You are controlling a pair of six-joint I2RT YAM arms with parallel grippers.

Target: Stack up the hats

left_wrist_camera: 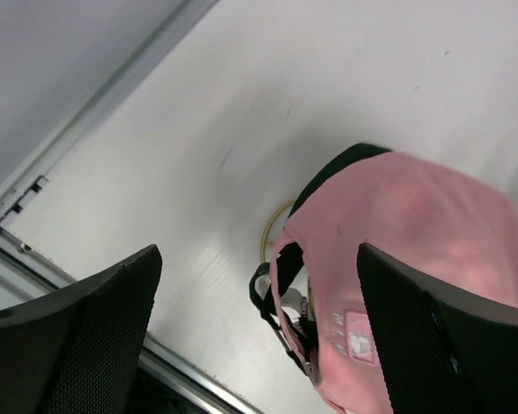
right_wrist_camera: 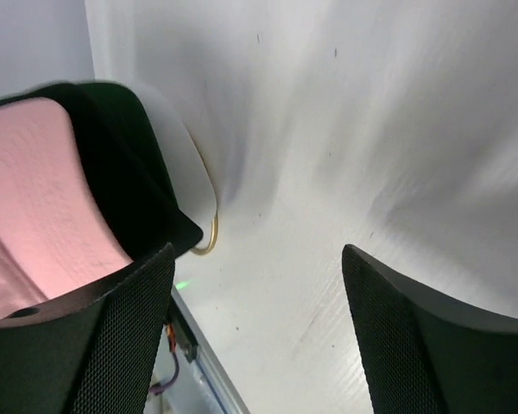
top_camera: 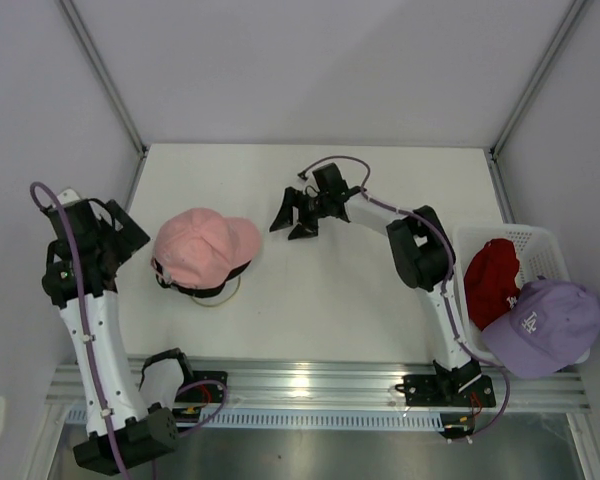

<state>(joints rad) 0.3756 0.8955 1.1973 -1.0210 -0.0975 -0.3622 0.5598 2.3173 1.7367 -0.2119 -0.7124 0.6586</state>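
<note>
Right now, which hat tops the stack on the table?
The pink hat, over a black hat; the red hat and lavender hat are at the white basket.

My top camera is looking down from above and behind my bases, taking in the whole table (top_camera: 360,300). My left wrist camera is peering close past my left fingers (left_wrist_camera: 78,345) at the strap side of the pink cap (left_wrist_camera: 414,250). My right wrist camera is catching that cap at the left edge of its view, with bare table between my right fingers (right_wrist_camera: 440,354). All three are sharing the cap and the table around it.
</note>
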